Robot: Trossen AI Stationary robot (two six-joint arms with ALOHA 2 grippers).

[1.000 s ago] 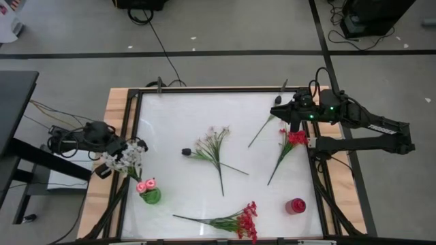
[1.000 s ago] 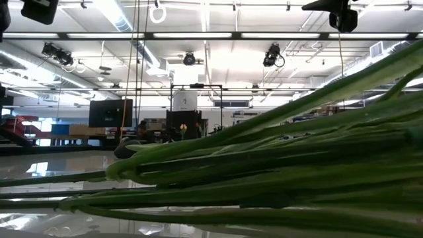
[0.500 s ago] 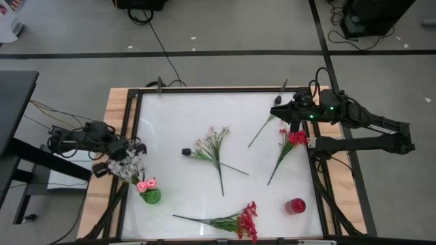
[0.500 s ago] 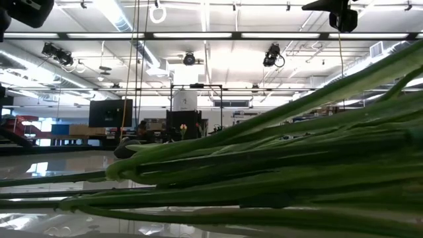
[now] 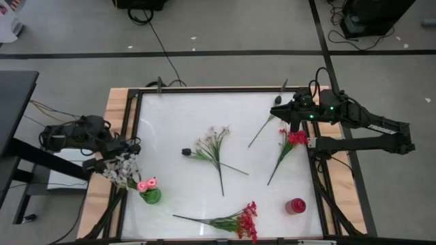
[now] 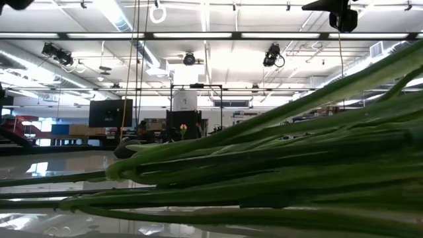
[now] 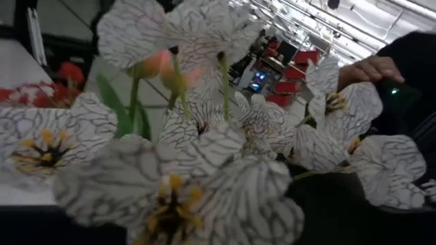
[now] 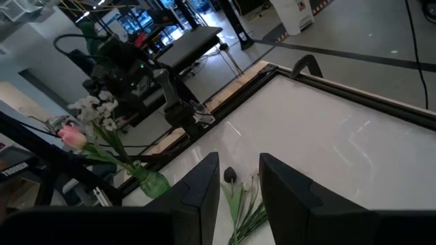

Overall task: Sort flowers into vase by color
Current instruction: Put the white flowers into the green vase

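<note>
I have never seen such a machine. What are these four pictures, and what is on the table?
Two robot arms work at a white table. One picture looks down from above, one looks level across the table, close behind green stems, and two come from the arms' wrists. The left gripper, at the table's left edge, is by the white sprig that leans at the green vase with pink buds. The right gripper hovers apart at the far right. Pale flowers, red sprays and a red vase lie loose.
</note>
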